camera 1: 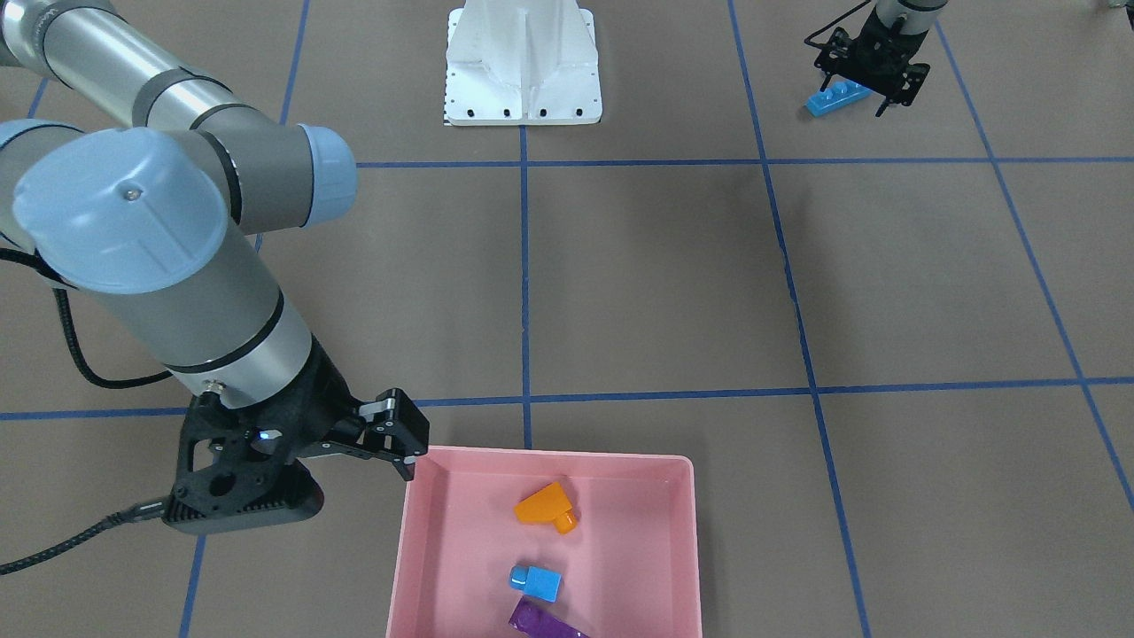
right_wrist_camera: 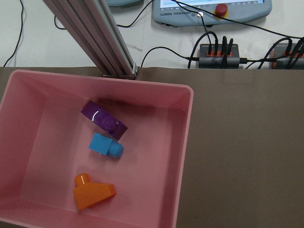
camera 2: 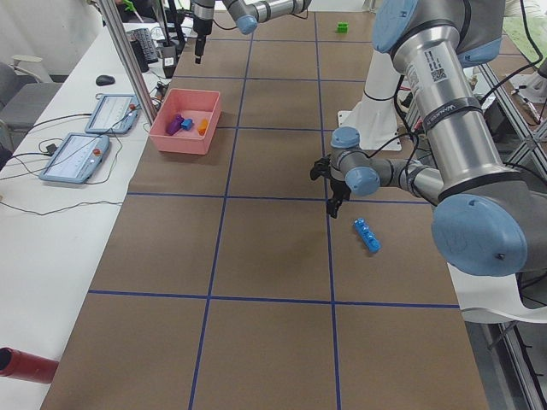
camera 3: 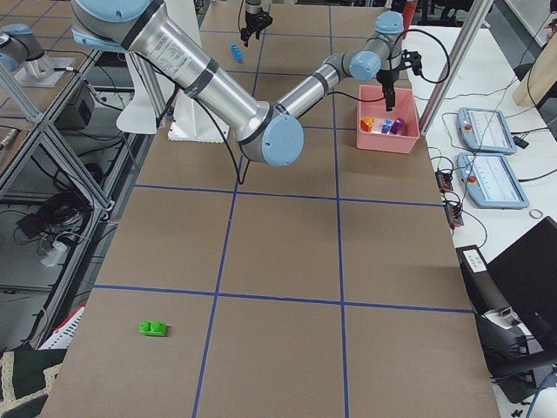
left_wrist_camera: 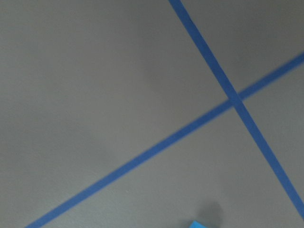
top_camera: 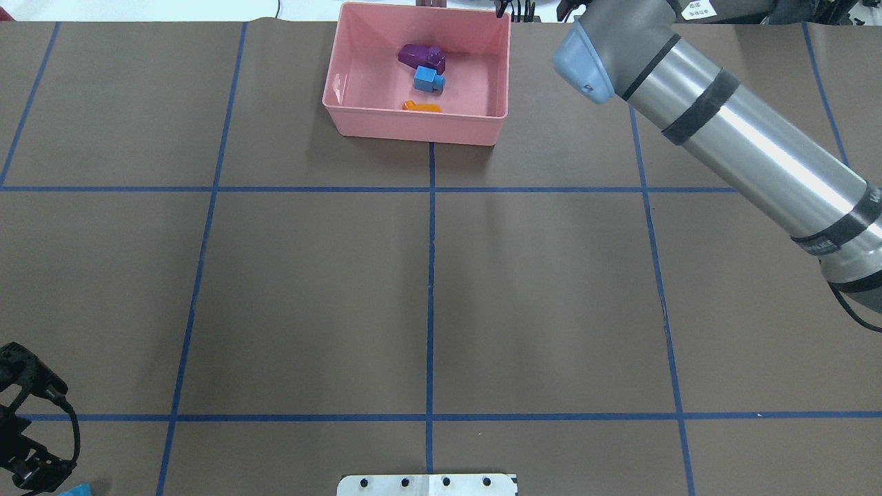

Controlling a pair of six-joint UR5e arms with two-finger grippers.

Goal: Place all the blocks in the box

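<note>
Brown taped table (camera 1: 656,283) holds the box (camera 1: 416,532) with three bricks (camera 1: 547,508) inside and the green brick (camera 3: 154,328) far off; the left gripper (camera 1: 864,93), jaws apart, hangs over the blue bar (camera 1: 831,100) and must next drop and close on it, while the right gripper (camera 1: 409,452), beside the box, I cannot tell.

Silver-grey arms (camera 1: 213,310) wear pale-blue joint caps (camera 1: 115,204), black cables (camera 1: 71,350), perhaps a label (camera 2: 438,74).

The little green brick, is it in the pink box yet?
No, the green two-stud plastic brick lies on the brown table, far from the shallow pink plastic box.
</note>
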